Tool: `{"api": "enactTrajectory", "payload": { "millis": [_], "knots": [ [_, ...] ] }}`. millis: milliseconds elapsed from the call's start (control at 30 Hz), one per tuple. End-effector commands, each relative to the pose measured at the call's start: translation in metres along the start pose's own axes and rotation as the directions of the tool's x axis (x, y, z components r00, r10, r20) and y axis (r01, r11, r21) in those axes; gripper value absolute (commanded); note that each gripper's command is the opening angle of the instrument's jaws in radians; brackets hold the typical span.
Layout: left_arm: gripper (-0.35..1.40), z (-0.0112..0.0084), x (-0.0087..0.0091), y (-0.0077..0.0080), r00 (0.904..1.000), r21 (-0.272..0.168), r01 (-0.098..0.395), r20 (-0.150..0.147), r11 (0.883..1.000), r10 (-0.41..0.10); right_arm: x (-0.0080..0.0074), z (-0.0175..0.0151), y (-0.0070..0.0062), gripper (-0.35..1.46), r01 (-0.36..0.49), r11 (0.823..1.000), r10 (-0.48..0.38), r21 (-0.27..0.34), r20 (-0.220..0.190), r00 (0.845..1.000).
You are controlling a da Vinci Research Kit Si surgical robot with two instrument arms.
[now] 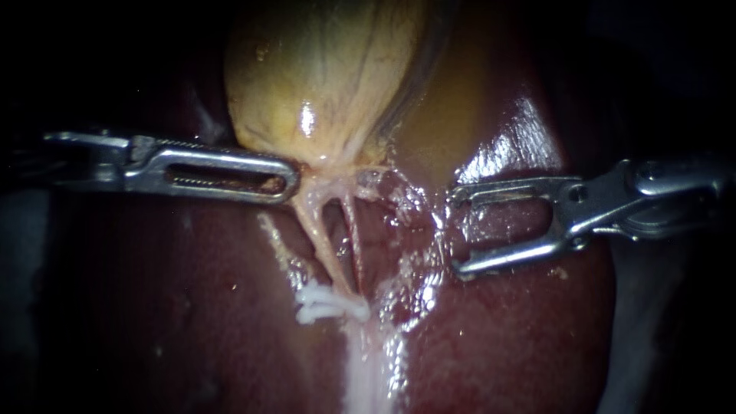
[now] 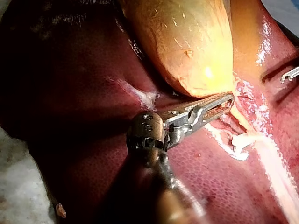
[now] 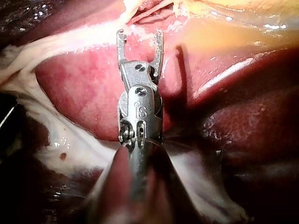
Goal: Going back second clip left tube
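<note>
The liver (image 1: 192,307) carries everything: broad, dark red, wet and glossy. If my right instrument (image 1: 455,231) swings wide as it draws away, its steel tips could score that soft surface. The gallbladder (image 1: 322,77) is a smooth, yellow, pear-shaped sac lying toward the liver's far edge. My left instrument (image 1: 291,180) ends in a long slotted claw that looks clamped on the sac's narrow neck, where a slip or hard tug could tear the thin wall. My right claw stands wide apart and empty, off to the side of the tubes. The left tube (image 1: 313,230), a thin pale strand, runs from the neck to a white plastic clip closed across it. I judge that an open tip snagging it might rip it.
</note>
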Motion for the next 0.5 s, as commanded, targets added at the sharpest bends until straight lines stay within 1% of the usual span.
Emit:
{"api": "enactTrajectory", "payload": {
  "millis": [33, 167, 233, 400, 500],
  "knots": [
    [-0.35, 0.0003, 0.0, -0.0002, 1.0, 0.003, -0.001, 0.005, 1.0, 0.001, -0.0001, 0.0, 0.0, 0.49, 0.0, 1.0, 0.0, 0.0, 0.0, 1.0],
    [-0.35, 0.0018, -0.0004, -0.0015, 0.9999, 0.004, -0.006, 0.016, 1.0, 0.006, -0.0001, 0.0, 0.0, 0.49, 0.0, 1.0, 0.0, 0.0, 0.0, 1.0],
    [-0.35, 0.0023, -0.0006, -0.0018, 0.9998, 0.006, -0.008, 0.019, 1.0, 0.008, -0.0001, 0.0, 0.0, 0.49, 0.0, 1.0, 0.0, 0.0, 0.0, 1.0],
    [-0.35, 0.003, -0.0007, -0.0019, 0.9997, 0.006, -0.009, 0.022, 1.0, 0.009, -0.0001, -0.0001, -0.0001, 0.49, 0.0, 1.0, 0.0, 0.001, 0.0, 1.0],
    [-0.35, 0.0031, -0.0007, -0.0019, 0.9997, 0.004, -0.009, 0.024, 1.0, 0.009, -0.0001, -0.0001, -0.0001, 0.49, 0.0, 1.0, 0.0, 0.001, 0.0, 1.0]
  ]
}}
